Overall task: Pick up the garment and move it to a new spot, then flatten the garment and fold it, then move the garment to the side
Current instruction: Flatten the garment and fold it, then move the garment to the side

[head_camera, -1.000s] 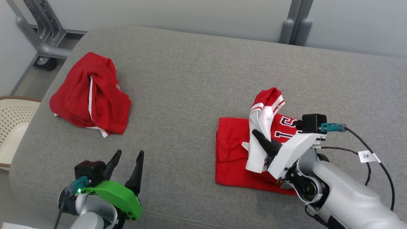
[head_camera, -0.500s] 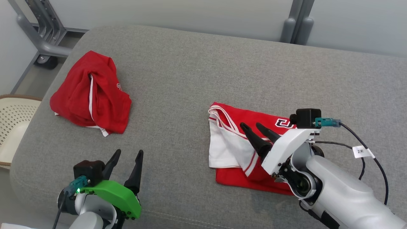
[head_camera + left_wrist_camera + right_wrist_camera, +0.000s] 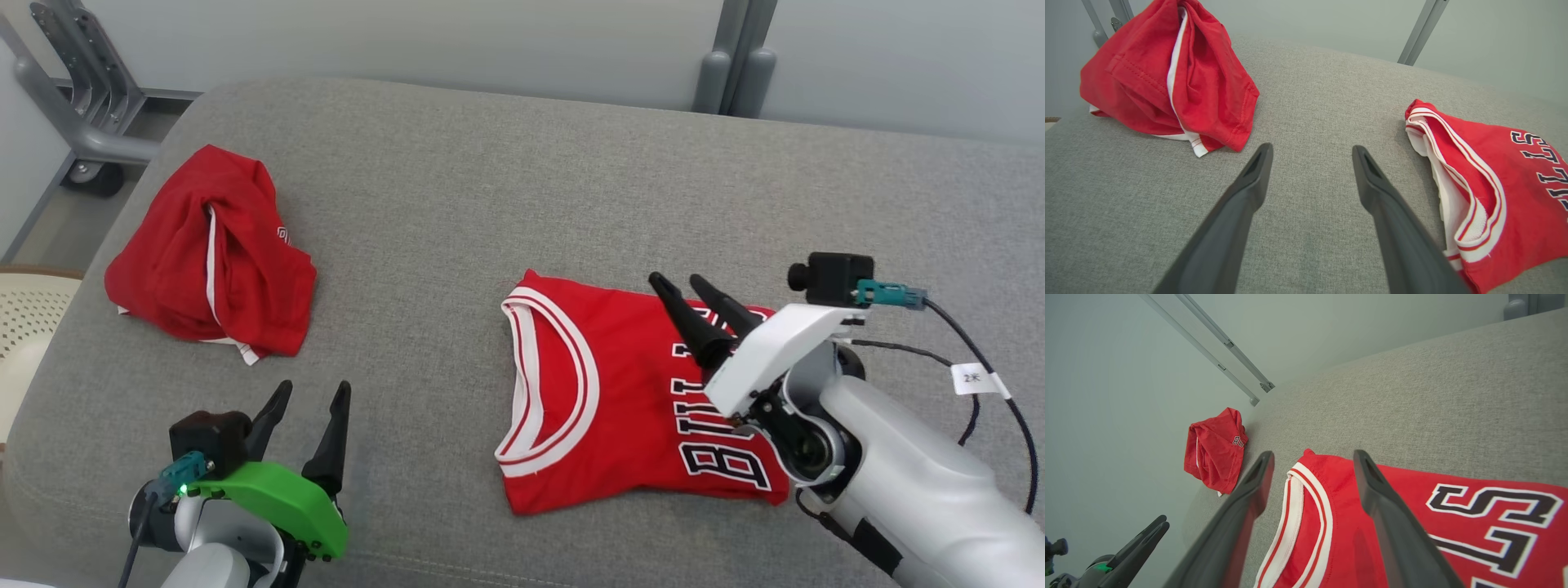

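Red jersey [image 3: 629,384] lies folded, fairly flat, on grey couch [image 3: 457,204], right of middle. Right gripper [image 3: 676,279] hovers over its right part, fingers spread, holding nothing. Left gripper [image 3: 315,385] idle near front edge, fingers spread, empty. 2nd red garment [image 3: 208,253] crumpled far left. Fold looks done; move to side remains.

Test lab, evidently: bare pale wall panels [image 3: 408,41], grey metal frame [image 3: 77,135] on a castor [image 3: 86,175], grey upholstered cushion [image 3: 457,188] as work surface, cream perforated basket [image 3: 24,327] beside it.
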Robot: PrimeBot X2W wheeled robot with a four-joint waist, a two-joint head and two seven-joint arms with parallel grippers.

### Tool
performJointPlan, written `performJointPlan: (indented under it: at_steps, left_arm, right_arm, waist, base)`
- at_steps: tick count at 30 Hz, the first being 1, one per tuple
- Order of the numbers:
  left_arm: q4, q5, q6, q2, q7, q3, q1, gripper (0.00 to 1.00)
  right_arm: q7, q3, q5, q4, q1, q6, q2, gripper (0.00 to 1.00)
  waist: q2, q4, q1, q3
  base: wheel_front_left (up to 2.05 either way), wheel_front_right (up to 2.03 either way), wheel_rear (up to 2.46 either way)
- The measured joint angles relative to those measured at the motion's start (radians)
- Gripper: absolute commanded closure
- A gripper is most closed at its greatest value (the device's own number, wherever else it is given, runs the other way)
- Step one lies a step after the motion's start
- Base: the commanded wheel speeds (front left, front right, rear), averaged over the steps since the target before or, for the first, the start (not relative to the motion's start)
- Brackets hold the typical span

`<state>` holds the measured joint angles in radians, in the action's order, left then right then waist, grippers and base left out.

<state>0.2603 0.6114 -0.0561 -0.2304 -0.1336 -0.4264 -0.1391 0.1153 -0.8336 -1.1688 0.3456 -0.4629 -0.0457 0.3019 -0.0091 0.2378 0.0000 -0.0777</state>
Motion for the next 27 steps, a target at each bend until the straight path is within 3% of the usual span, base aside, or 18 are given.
performJointPlan:
  at_steps: [14,27]
  left_arm:
    - [-0.020,-0.002,-0.002,-0.002,-0.001,-0.014,0.019,0.00]
    - [-0.069,-0.009,-0.002,-0.003,0.001,-0.018,0.016,0.00]
  right_arm:
    - [0.016,0.044,-0.026,0.033,0.101,-0.027,0.129,0.00]
    - [0.025,0.057,-0.058,0.066,0.164,-0.036,0.126,0.00]
  waist:
    - [0.0000,-0.042,0.0000,0.007]
    - [0.0000,-0.042,0.0000,-0.029]
  base:
    - [0.00,0.00,0.00]
    - [0.00,0.00,0.00]
